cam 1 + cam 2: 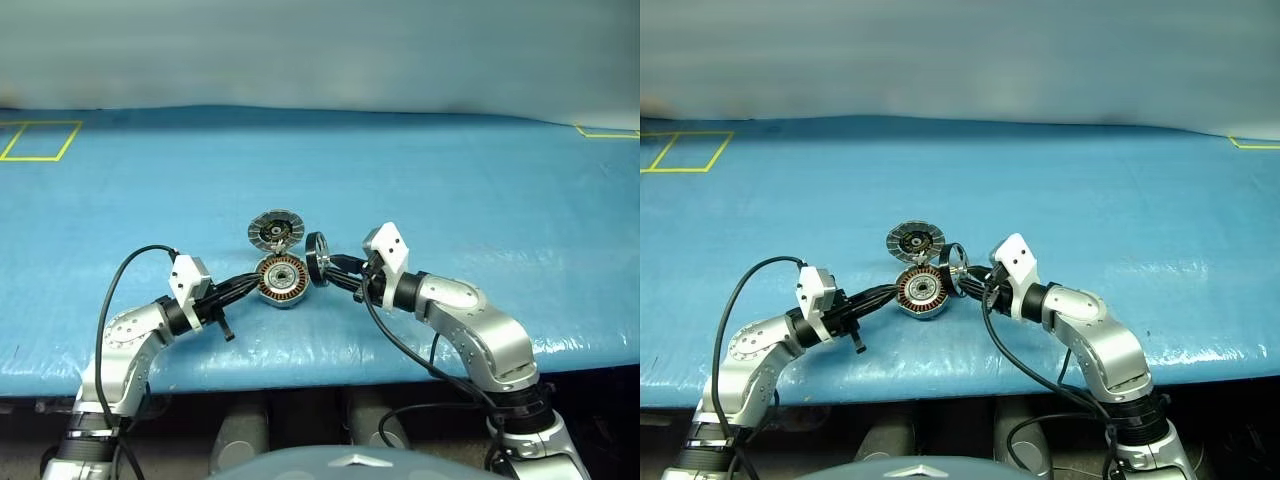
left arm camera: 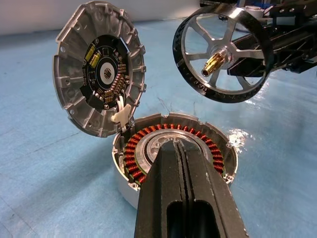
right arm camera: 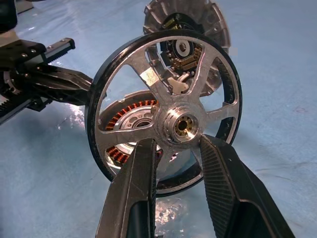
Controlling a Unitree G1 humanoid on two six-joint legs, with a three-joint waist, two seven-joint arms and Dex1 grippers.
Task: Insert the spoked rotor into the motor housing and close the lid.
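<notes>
Right wrist view shows the right claw (image 3: pixel 176 148) grasping the spoked rotor (image 3: pixel 166 106) by its hub, held on edge in the air just right of the motor housing (image 1: pixel 281 280), which sits on the blue worktop (image 1: pixel 480 180) with the lid (image 1: pixel 275 231) hinged open on its far side. The left claw (image 2: pixel 182 171), clenched and empty, points at the housing's near-left rim. Insertion is in hand; next, the rotor likely needs tipping flat and centring over the windings.
</notes>
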